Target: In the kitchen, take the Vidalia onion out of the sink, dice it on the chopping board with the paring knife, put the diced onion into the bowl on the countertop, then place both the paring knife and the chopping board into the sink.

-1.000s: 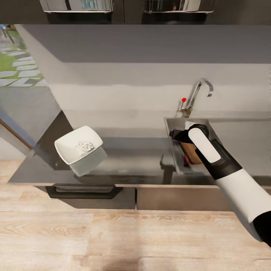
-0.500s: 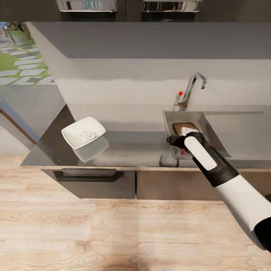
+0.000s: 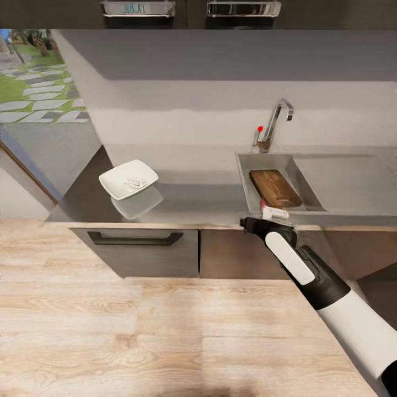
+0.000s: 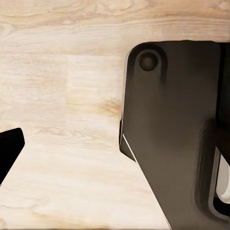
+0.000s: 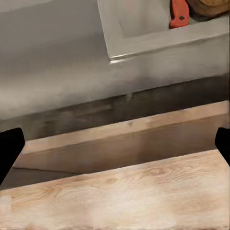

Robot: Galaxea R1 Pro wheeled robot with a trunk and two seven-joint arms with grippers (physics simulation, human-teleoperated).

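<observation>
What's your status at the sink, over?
Right gripper open, empty, at the counter edge. Board lies in the sink, knife handle beside it. Diced onion in the bowl. Nothing in the way.

Floor: pale wood-plank floor, grain visible.
Wall: plain grey back wall with a lighter band lower down.
Cabinets: grey-brown lower cabinet fronts, one with a dark slot handle; glossy black upper cabinets.
Window: left-hand opening onto grass and stepping stones.
</observation>
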